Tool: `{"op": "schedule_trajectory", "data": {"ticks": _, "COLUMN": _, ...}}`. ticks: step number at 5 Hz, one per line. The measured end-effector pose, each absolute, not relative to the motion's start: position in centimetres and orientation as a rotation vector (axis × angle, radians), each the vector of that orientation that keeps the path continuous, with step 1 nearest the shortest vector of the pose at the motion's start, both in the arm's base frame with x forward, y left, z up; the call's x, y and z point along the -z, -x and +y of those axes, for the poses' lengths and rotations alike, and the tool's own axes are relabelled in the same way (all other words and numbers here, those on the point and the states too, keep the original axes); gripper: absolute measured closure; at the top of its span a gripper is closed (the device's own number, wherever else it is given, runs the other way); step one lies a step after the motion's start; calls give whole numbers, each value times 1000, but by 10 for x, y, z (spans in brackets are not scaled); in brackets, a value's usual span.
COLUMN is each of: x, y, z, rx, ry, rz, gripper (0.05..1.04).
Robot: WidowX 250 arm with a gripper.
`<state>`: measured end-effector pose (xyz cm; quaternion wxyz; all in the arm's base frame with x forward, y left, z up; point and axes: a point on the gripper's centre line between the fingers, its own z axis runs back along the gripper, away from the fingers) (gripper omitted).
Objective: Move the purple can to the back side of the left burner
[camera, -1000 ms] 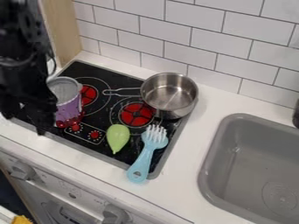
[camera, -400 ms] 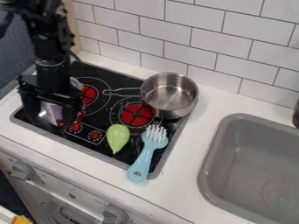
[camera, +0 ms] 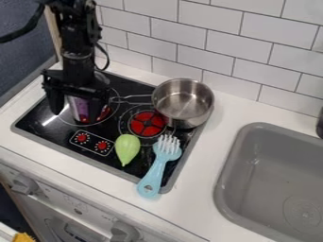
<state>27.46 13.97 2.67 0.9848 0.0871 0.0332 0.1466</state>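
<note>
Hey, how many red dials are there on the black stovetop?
2: the left dial and the right dial, side by side near the front edge of the stovetop, left of the green toy.

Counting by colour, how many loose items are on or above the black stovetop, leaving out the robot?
Purple: 1, the can
Silver: 1, the pot
Green: 1, the vegetable-shaped item
Light blue: 1, the brush
Total: 4
</note>
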Motion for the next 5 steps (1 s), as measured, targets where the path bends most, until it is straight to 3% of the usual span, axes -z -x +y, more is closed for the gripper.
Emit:
{"op": "schedule_trajectory", "data": {"ticks": 3, "x": -28, "y": -332, "z": 159, "rx": -379, "ry": -192, "rz": 18, "gripper": 83}}
{"op": "schedule_trajectory", "data": {"ticks": 5, "x": -37, "y": -355, "z": 169, "rx": -380, "ry": -201, "rz": -30, "gripper": 83}}
